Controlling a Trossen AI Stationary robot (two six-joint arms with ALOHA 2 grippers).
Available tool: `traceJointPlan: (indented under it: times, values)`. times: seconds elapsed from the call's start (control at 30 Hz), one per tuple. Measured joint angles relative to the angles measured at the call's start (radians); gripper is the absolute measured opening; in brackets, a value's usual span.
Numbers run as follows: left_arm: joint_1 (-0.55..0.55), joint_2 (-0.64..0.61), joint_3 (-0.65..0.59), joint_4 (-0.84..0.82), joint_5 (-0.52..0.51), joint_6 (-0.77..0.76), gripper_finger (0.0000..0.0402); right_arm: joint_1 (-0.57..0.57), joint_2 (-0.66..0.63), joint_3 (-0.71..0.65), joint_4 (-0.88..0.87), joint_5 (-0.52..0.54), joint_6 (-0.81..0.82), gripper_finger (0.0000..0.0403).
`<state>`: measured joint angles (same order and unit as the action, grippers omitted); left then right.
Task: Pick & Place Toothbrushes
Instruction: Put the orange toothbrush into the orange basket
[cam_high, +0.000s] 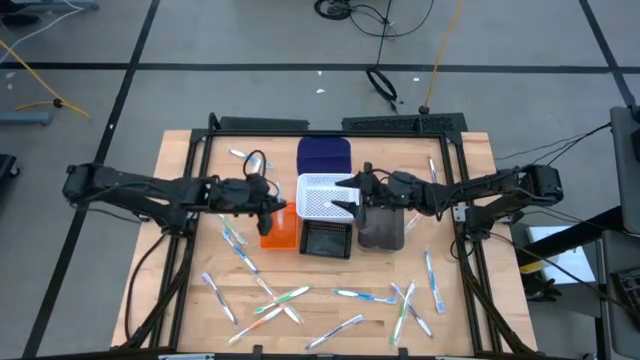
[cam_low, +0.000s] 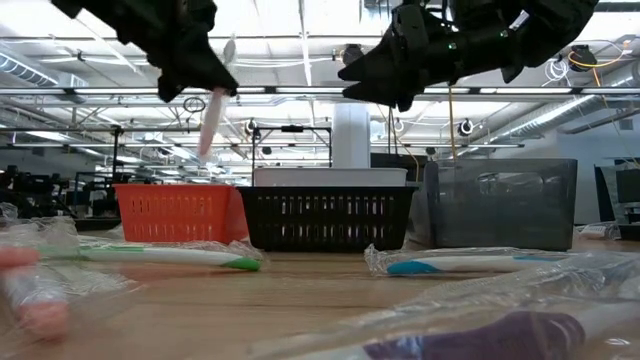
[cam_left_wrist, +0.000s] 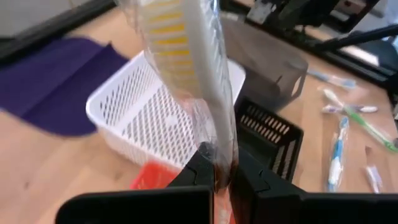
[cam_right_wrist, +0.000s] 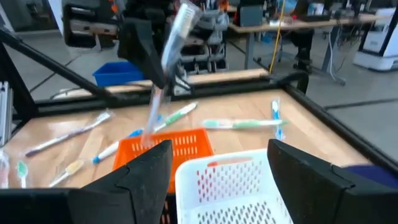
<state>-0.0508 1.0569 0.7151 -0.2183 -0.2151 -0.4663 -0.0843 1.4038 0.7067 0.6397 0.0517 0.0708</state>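
My left gripper (cam_high: 272, 207) is shut on a wrapped toothbrush (cam_left_wrist: 186, 62) with a whitish handle and orange-yellow accents. It holds the brush in the air over the orange bin (cam_high: 282, 235). My right gripper (cam_right_wrist: 217, 165) stands open with nothing between its fingers, level above the white bin (cam_high: 322, 192). Its wrist view looks across at the held toothbrush (cam_right_wrist: 163, 81). Several other wrapped toothbrushes (cam_high: 280, 297) lie flat on the wooden table's near half. My left gripper pinches the toothbrush's handle (cam_left_wrist: 219, 155) between its two fingers, through the clear wrapper. The fingers come slanting down from the table's left and lie across the handle. The brush is lifted clear and stands steeply tilted, with one end (cam_low: 208, 135) hanging below the fingers above the orange bin (cam_low: 175, 212).
A blue bin (cam_high: 323, 155), a black bin (cam_high: 327, 240) and a grey bin (cam_high: 383, 225) crowd round the white one at the table's middle. Loose toothbrushes (cam_high: 432, 280) lie on the right side and several (cam_high: 240, 155) at the left and centre. A dark frame (cam_high: 460, 150) borders the table.
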Motion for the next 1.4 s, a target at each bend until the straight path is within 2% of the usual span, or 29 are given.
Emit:
traceJointPlan:
  times: [0.27,0.43,0.63,0.87,1.4]
  values:
    - [-0.064,0.077,0.0,-0.054,-0.03,-0.119,0.0008,0.009,0.0,0.0,-0.002,-0.001,-0.003,0.0256]
    - [-0.07,0.141,0.0,-0.101,-0.03,-0.183,0.0016,0.009,0.0,0.0,-0.002,-0.002,-0.003,0.0256]
    - [-0.07,0.19,0.0,-0.107,-0.024,-0.199,0.0007,0.009,0.0,0.0,-0.003,-0.002,-0.004,0.0256]
    - [-0.069,0.201,0.0,-0.149,-0.022,-0.246,0.0043,0.009,0.0,0.0,-0.006,-0.002,-0.004,0.0256]
    - [-0.068,0.201,0.0,-0.177,-0.03,-0.243,0.0054,0.009,0.0,0.0,-0.006,-0.001,-0.008,0.0256]
